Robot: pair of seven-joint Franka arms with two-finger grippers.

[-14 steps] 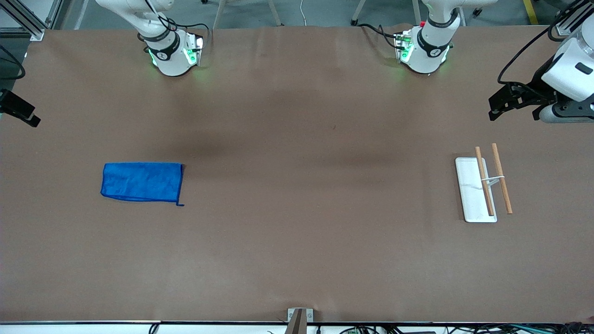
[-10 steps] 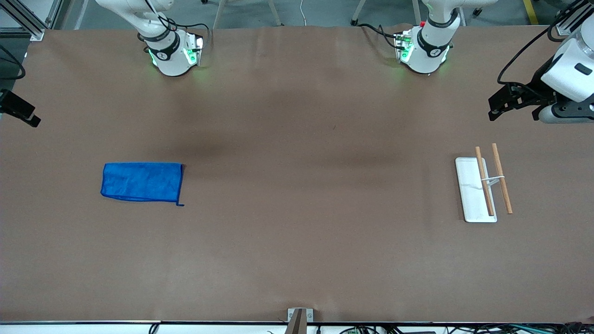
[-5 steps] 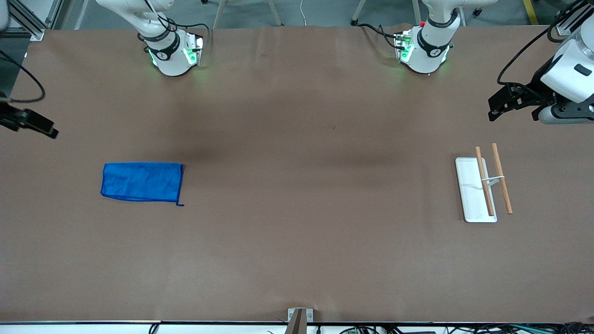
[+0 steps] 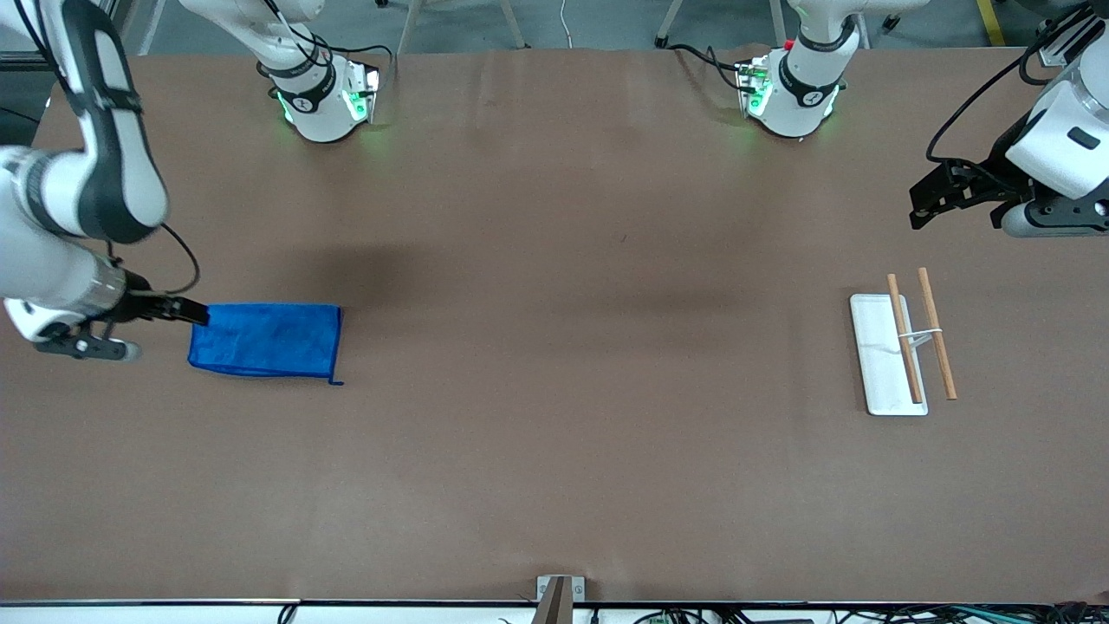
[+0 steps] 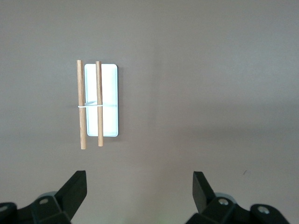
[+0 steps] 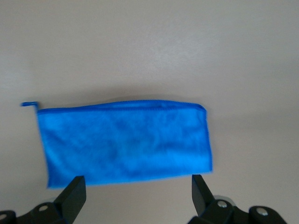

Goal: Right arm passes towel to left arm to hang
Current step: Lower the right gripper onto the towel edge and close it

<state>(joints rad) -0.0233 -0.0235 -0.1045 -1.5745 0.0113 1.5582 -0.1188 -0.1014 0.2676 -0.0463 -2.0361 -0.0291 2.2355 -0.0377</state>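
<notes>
Towel (image 4: 266, 340) first: it's a bright blue cloth lying flat on the brown counter (image 4: 554, 451), folded into a tidy rectangle, toward the right arm's end. A small loop sticks out from the corner nearest the front camera, on the side facing the middle of the counter. In the right wrist view the towel (image 6: 125, 142) fills the middle of the frame, edges straight, with that little loop poking out at one corner.

Right pincer (image 4: 192, 311) is at the towel's short edge, the one toward the right arm's end of the counter, its dark tip just reaching the corner farther from the front camera. From the wrist camera the right pincer (image 6: 138, 191) has its fingers (image 6: 74, 192) spread wide, nothing between them, the towel's long edge lying across the gap.

Left pincer (image 4: 920, 208) hangs over bare counter at the left arm's end, waiting. Its wrist view shows the left pincer (image 5: 139, 185) wide apart too, empty.

Near it, closer to the front camera, sits a white rack base (image 4: 879, 355) with two wooden rods (image 4: 920, 336) above it.
</notes>
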